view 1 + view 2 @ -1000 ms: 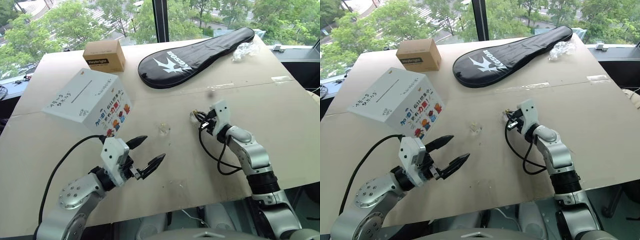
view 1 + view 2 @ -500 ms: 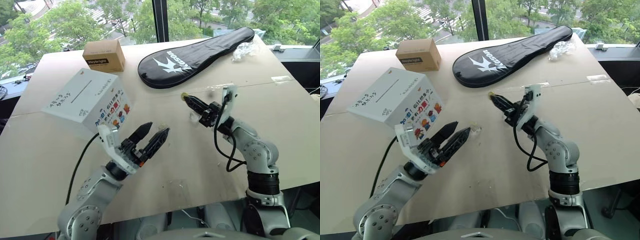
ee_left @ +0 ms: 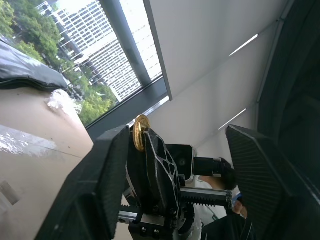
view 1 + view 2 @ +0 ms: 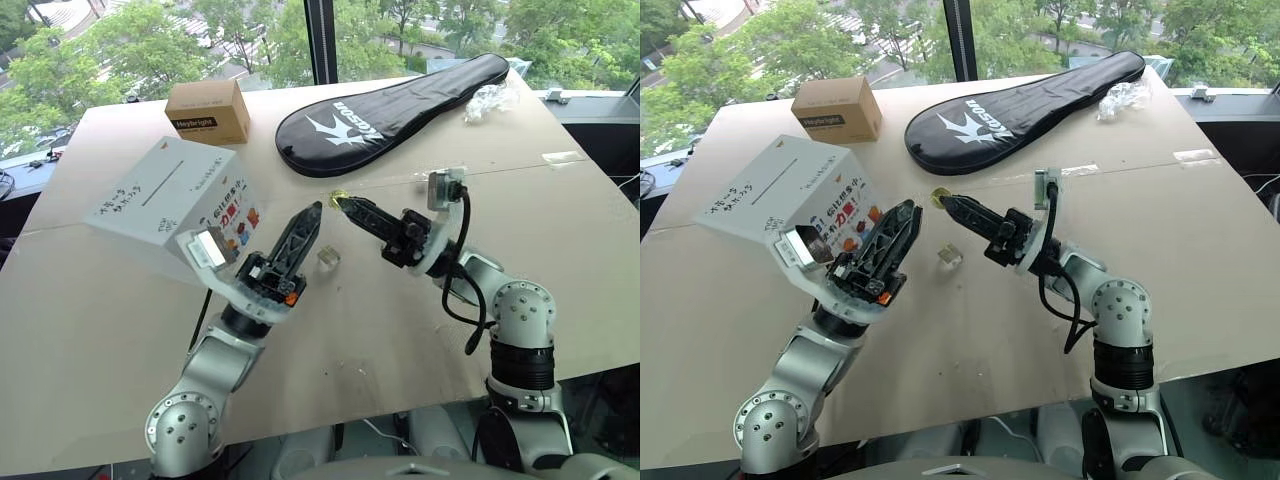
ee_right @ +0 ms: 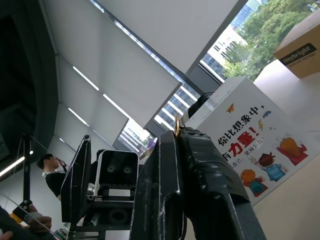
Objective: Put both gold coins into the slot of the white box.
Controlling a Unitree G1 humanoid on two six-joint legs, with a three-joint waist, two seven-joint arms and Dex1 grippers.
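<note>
The white box [image 4: 175, 200] lies tilted at the table's left, its slot [image 4: 163, 185] a thin dark line on the handwritten top face. My right gripper [image 4: 344, 205] is raised above the table's middle and points left, shut on a gold coin [image 4: 338, 198] at its tips. Just left of it my left gripper [image 4: 312, 214] is raised too, and it stands open. In the left wrist view the coin [image 3: 140, 132] and the right gripper's fingers sit between my left fingers [image 3: 100, 190], close to one of them.
A small clear holder [image 4: 327, 258] lies on the table under the grippers. At the back are a brown cardboard box [image 4: 208, 110], a black racket cover [image 4: 390, 100] and crumpled clear plastic [image 4: 490, 100]. A person [image 5: 50, 172] stands in the background.
Both arms have risen and rolled. The right gripper lifted the coin off the table and carried it left. The left gripper came up until its fingers bracket the coin.
</note>
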